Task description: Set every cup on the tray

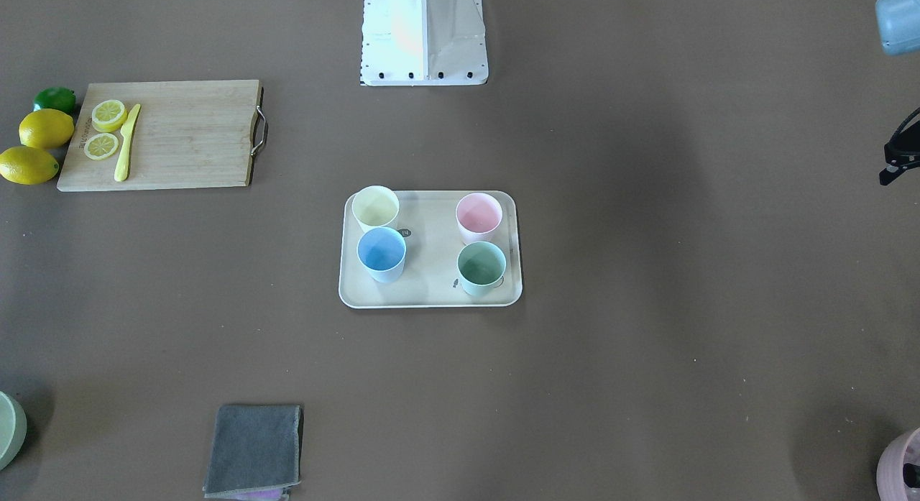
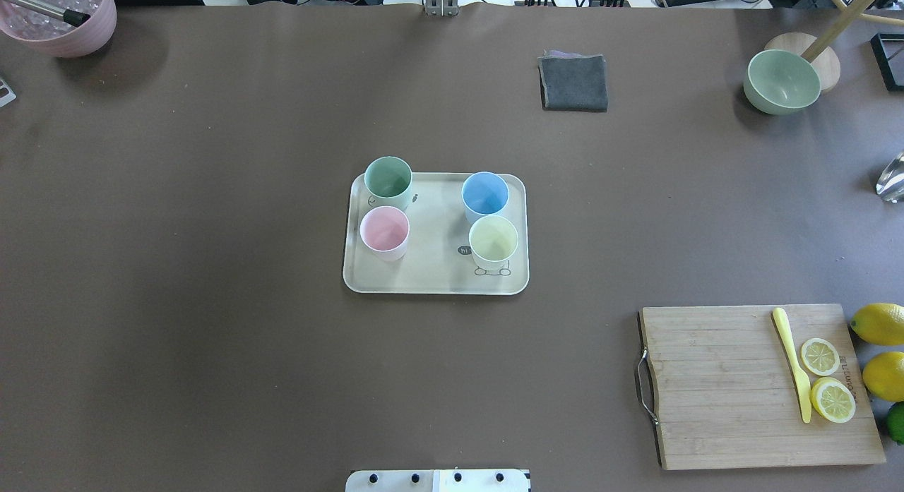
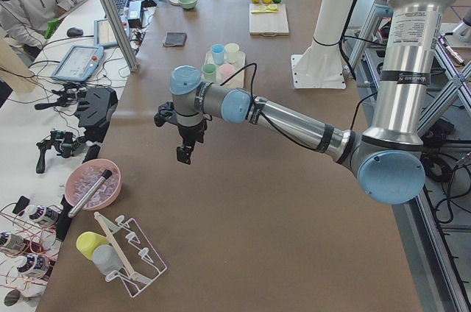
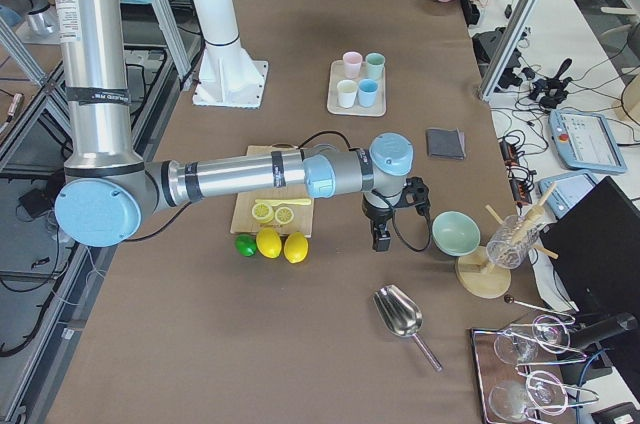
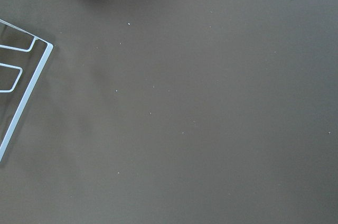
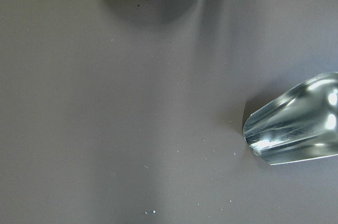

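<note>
Left gripper point(image 3: 182, 151) and right gripper point(image 4: 381, 236) hang over opposite table ends; the left one is open, but I cannot tell whether the right one is open or closed. Four cups, mint green point(image 2: 388, 177), pink point(image 2: 384, 229), light blue point(image 2: 485, 193) and yellow point(image 2: 493, 239), stand upright on the tray point(image 2: 438, 270). It sits mid-table between the grippers, well apart from both, its long axis running arm to arm. Two more cups on the white rack remain to fetch.

We found the yellow cup point(image 1: 375, 208), pink cup point(image 1: 479, 216), blue cup point(image 1: 382, 253) and green cup point(image 1: 481, 267) all upright on the tray point(image 1: 431, 294).
</note>
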